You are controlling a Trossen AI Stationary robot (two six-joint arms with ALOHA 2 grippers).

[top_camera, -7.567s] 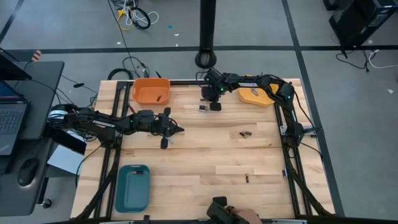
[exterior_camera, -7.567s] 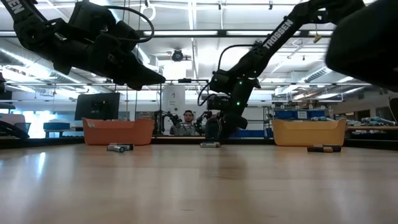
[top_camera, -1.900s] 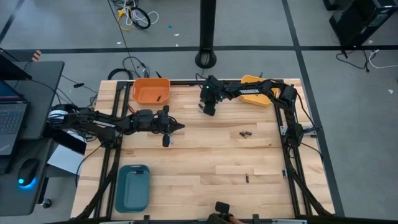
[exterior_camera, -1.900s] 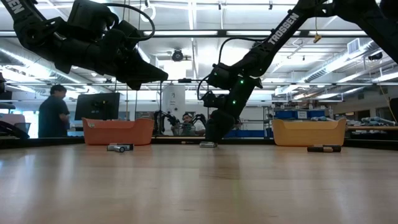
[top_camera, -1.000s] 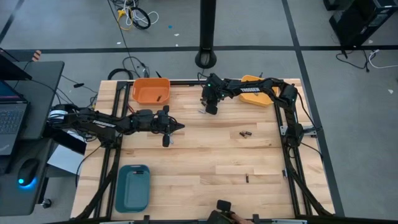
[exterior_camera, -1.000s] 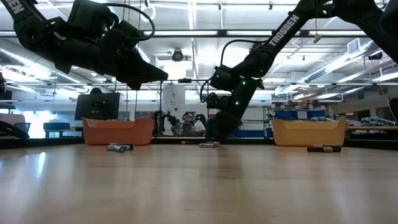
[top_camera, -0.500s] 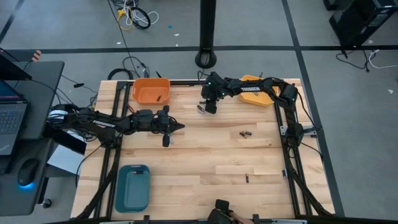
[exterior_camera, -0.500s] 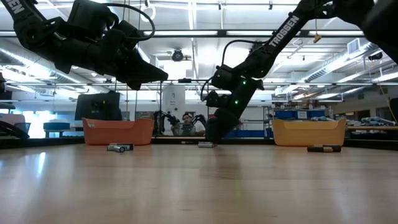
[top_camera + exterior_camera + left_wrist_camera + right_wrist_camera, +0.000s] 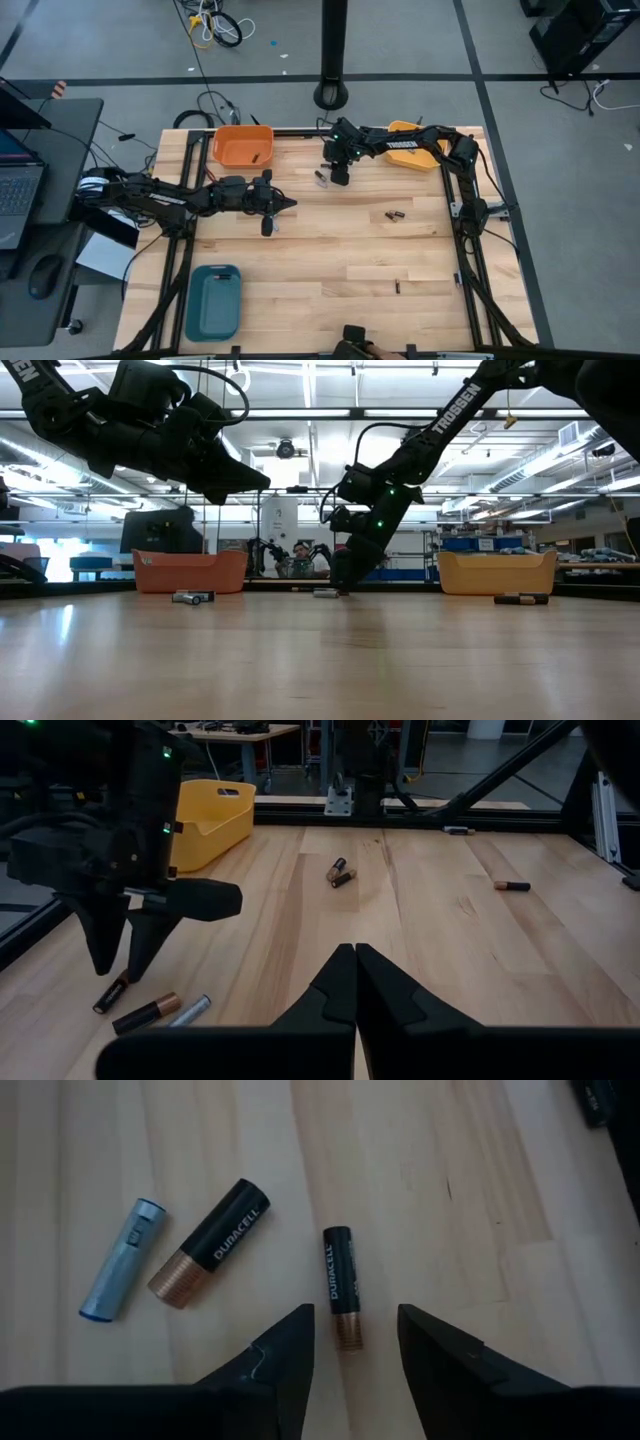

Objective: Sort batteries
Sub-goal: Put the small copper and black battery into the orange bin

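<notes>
Three batteries lie on the wood near the table's far middle: a slim black-and-copper one, a thicker black-and-copper one and a silvery-blue one. My right gripper points steeply down over them, open. Its fingertips stand on either side of the slim battery's copper end, and I see no touch. My left gripper hovers shut above the left middle of the table, holding nothing.
An orange tray stands at the far left, a yellow tray at the far right behind my right arm, and a teal tray at the near left. A battery pair and a single battery lie on the right half.
My right gripper has stayed over the three batteries. One battery beside its fingers has slid a little along the wood toward the table's left edge.
</notes>
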